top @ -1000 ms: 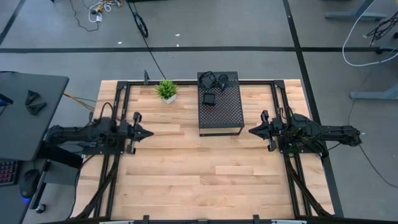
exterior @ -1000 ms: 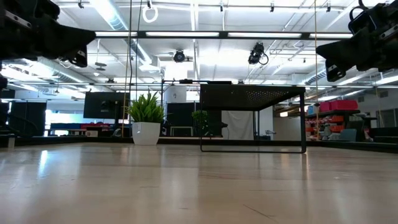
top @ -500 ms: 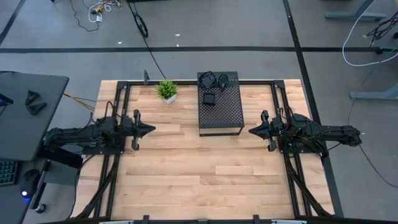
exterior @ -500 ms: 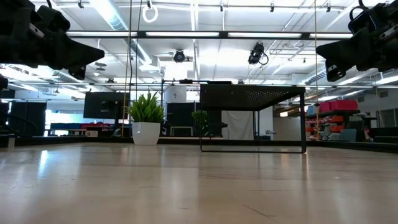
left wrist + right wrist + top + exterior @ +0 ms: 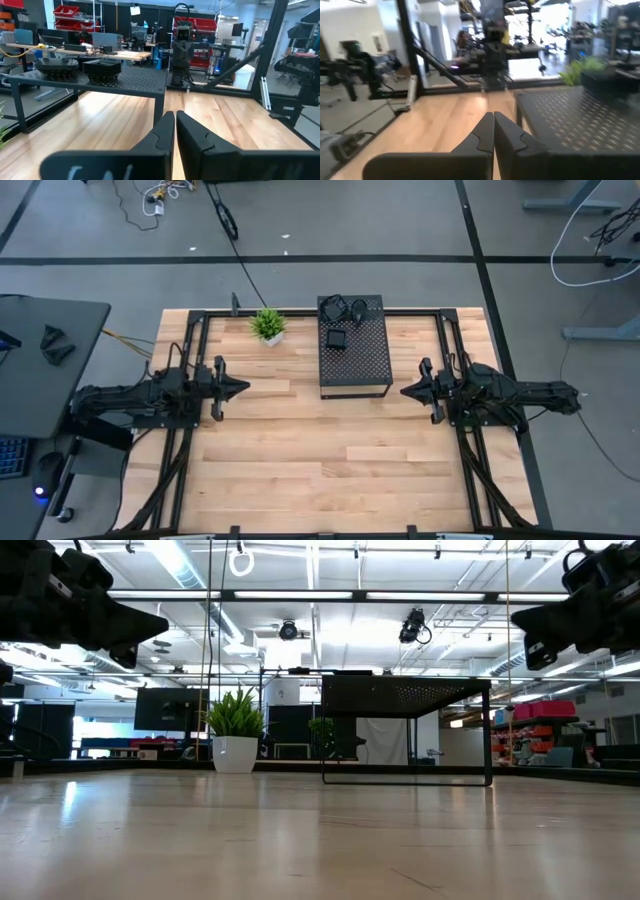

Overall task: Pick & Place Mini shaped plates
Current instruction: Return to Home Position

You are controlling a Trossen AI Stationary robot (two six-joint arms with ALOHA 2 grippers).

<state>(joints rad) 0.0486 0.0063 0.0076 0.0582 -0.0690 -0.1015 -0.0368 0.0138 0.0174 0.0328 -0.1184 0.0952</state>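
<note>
Left gripper [image 5: 175, 131]: both fingers nearly shut, a narrow gap between them, nothing held. Right gripper [image 5: 494, 131]: closed tip to tip and empty.

High view: left gripper [image 5: 240, 389] at left-centre of the frame, tip toward the middle. Right gripper [image 5: 405, 391] at right-centre, tip facing it. They are well apart, with the shelf's front corners between them. Low view: left gripper [image 5: 160, 625] at upper left and right gripper [image 5: 515, 618] at upper right, both high above the wood.

Counts:
- Arms: 2.
- Perforated shelf [image 5: 358, 365]: 1.
- Potted plant [image 5: 267, 325]: 1.
- Piles of mini shaped plates [image 5: 340, 320]: 2 tell apart in the left wrist view, a square stack [image 5: 101, 70] and a rounded pile [image 5: 56, 67] beside it. Whether the rounded pile is one or two cannot be told. Plates per pile cannot be counted.

Edges and room: the shelf sits at top centre of the table [image 5: 300, 470], its back at the upper edge. The plant is just left of it, not touching. Open wood runs from the shelf's front to the table's bottom edge, bounded left and right by the black rails. In the low view the shelf [image 5: 405, 695] is a raised top on thin legs.

Containers: all the plates lie on the shelf top, toward its upper-left part, the square stack [image 5: 337, 339] in front of the rounded pile [image 5: 342, 307].
</note>
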